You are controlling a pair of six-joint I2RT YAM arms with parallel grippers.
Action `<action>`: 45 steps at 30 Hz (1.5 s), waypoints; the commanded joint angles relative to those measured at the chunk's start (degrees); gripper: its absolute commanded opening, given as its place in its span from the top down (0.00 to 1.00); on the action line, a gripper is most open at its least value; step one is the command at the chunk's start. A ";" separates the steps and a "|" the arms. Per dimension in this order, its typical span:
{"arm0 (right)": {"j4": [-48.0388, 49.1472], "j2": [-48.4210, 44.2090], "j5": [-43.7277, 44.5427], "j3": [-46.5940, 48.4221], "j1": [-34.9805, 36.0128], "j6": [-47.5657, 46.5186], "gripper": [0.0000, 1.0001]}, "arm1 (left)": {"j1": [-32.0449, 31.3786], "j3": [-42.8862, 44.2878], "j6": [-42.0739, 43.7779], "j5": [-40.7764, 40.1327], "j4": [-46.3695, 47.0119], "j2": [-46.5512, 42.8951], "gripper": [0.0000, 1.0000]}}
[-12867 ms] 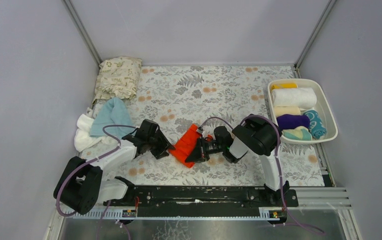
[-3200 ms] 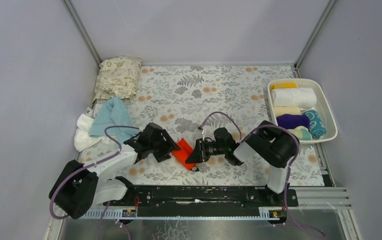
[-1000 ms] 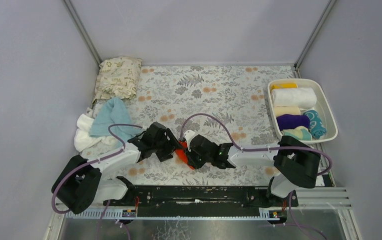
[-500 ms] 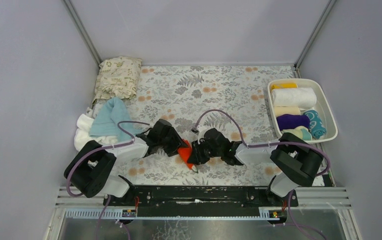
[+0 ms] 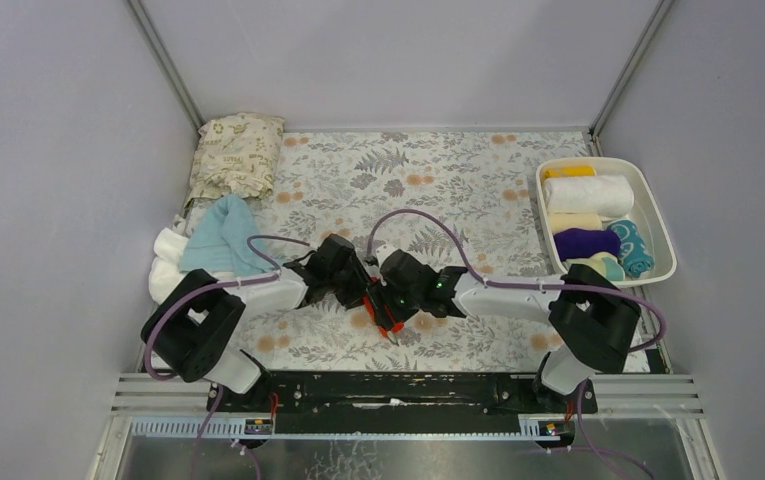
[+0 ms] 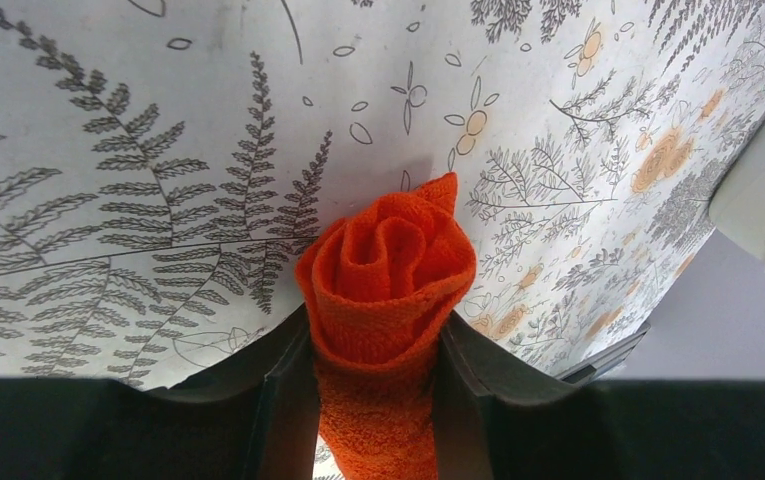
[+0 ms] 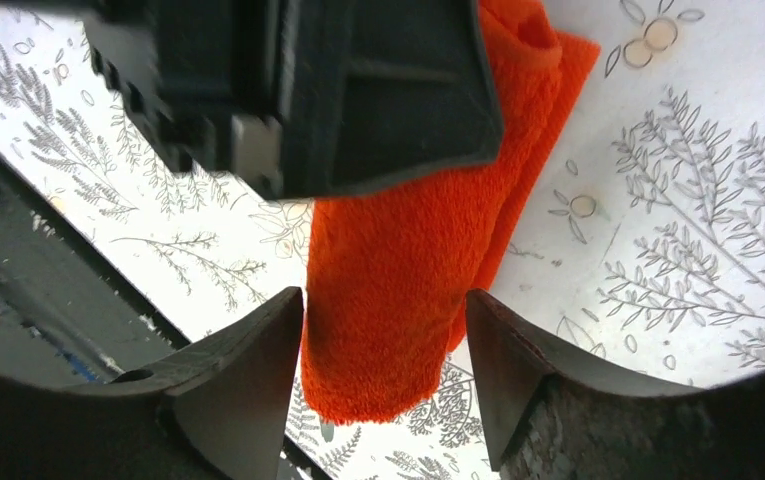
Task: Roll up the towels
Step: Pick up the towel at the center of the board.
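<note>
Orange towel (image 6: 383, 290), mat's (image 5: 408, 170) 6 o'clock: soft, light, likely springy. Left gripper (image 6: 376, 338) clamps the roll's end; right gripper (image 7: 386, 320) straddles it, jaws apart. I'd grab mid-roll so it doesn't unwind.

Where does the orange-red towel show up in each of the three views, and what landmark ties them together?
Top external: the orange-red towel is low centre, mostly hidden where the two arms meet.
Left wrist: towel at centre, rolled end towards the camera, squeezed between the left fingers.
Right wrist: towel at centre, between the right fingers.
Shared landmark: the floral mat beneath it.
</note>
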 commanded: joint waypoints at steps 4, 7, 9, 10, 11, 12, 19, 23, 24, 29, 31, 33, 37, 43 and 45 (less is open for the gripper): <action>-4.88 6.29 7.09 7.87 1.73 -3.83 0.32 | -1.60 0.16 2.06 -2.95 -6.50 3.50 0.66; -3.51 8.95 7.08 8.57 1.86 -2.96 0.31 | -1.84 0.17 1.89 -2.90 -6.50 3.83 0.66; -2.48 10.70 7.22 8.45 1.85 -1.87 0.31 | -2.01 0.26 1.68 -2.88 -6.50 3.92 0.66; -1.97 11.16 7.23 8.34 1.86 -1.56 0.31 | -2.09 0.26 1.57 -2.96 -6.52 3.94 0.66; -1.58 11.90 7.22 8.24 1.86 -1.21 0.31 | -2.18 0.26 1.46 -3.10 -6.53 3.92 0.66; -1.50 12.97 7.08 8.23 1.86 -0.85 0.31 | -2.22 0.25 1.37 -3.13 -6.55 3.95 0.66; -2.25 15.56 6.94 7.90 1.96 -0.08 0.48 | -2.72 0.26 0.80 -3.10 -6.03 4.12 0.64; -2.71 14.55 5.88 7.16 1.88 -0.08 0.66 | -2.82 0.30 0.32 -2.43 -5.11 3.76 0.61; -2.85 13.93 5.79 6.81 1.89 -0.12 0.70 | -2.82 0.45 0.38 -2.42 -5.10 3.47 0.59; -4.21 10.33 5.59 4.42 1.86 -0.14 0.90 | -2.61 3.41 1.63 -6.16 -8.89 -0.48 0.44; -4.98 8.35 5.97 3.25 1.78 0.07 0.93 | -1.83 5.80 3.42 -8.34 -11.84 -1.99 0.37; -5.80 6.10 6.21 2.08 1.77 0.21 0.96 | -0.32 8.51 5.07 -9.87 -14.70 -3.12 0.33; -8.77 -0.17 7.51 0.43 1.57 0.31 1.00 | 4.74 11.72 8.47 -10.46 -19.21 -5.80 0.27; -15.60 -9.90 10.37 -0.79 -2.30 1.70 1.00 | 14.15 15.65 14.68 -10.81 -26.72 -12.14 0.24; -19.36 -13.46 12.74 -0.19 -5.26 3.28 1.00 | 17.28 17.56 17.58 -11.66 -29.60 -14.62 0.23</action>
